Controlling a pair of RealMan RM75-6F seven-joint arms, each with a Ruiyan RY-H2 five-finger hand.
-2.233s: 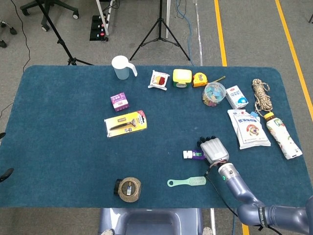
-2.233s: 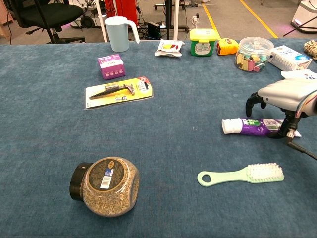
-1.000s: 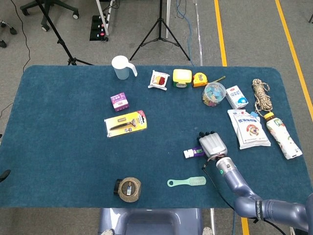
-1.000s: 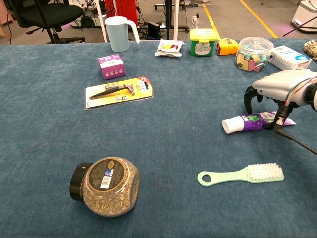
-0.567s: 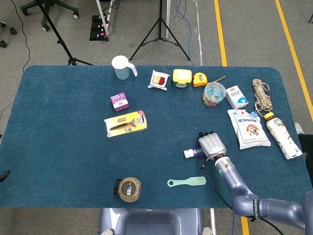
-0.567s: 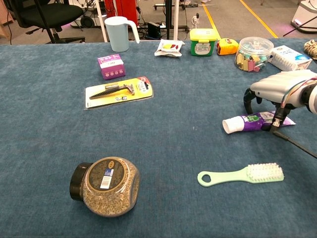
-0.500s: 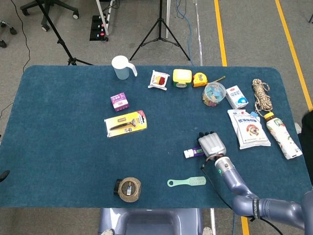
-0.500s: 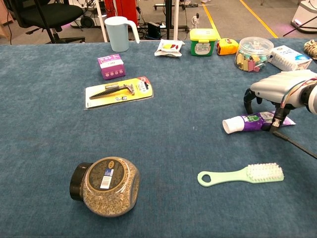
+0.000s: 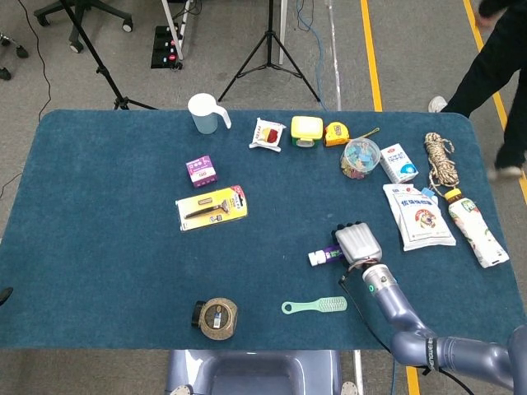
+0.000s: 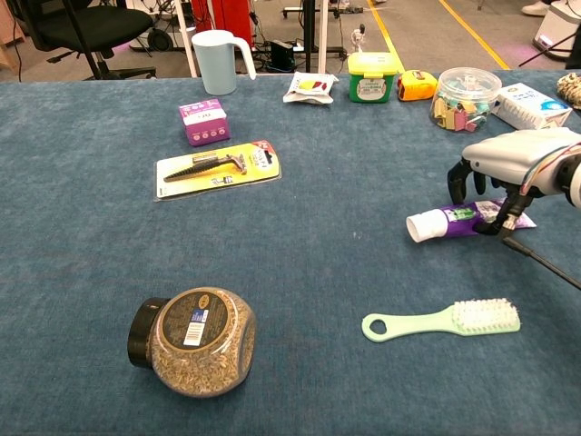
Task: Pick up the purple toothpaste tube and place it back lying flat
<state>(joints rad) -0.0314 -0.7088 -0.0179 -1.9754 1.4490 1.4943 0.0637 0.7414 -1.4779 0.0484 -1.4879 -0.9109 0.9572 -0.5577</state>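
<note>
The purple toothpaste tube [image 10: 454, 221] with a white cap lies across the blue table cloth, right of centre, cap pointing left. My right hand [image 10: 513, 162] arches over its tail end and grips it, fingers [image 10: 457, 183] curled down on the far side and the thumb pressed against the near side. The tube sits slightly tilted, tail end raised under the palm. In the head view the same hand [image 9: 357, 244] covers most of the tube [image 9: 321, 257], leaving only the cap end showing. Of my left hand only a fingertip appears, at the left edge of the head view.
A green brush [image 10: 445, 320] lies just in front of the tube. A jar on its side [image 10: 192, 341] is at the near left, a yellow razor pack [image 10: 218, 166] and purple box [image 10: 203, 122] further back. Snack bags [image 9: 417, 216] lie right; a person [image 9: 502, 49] walks beyond the table.
The right hand has closed tighter on the tube and shifted it slightly back and up; its tail end is now raised. A person has walked in at the top right.
</note>
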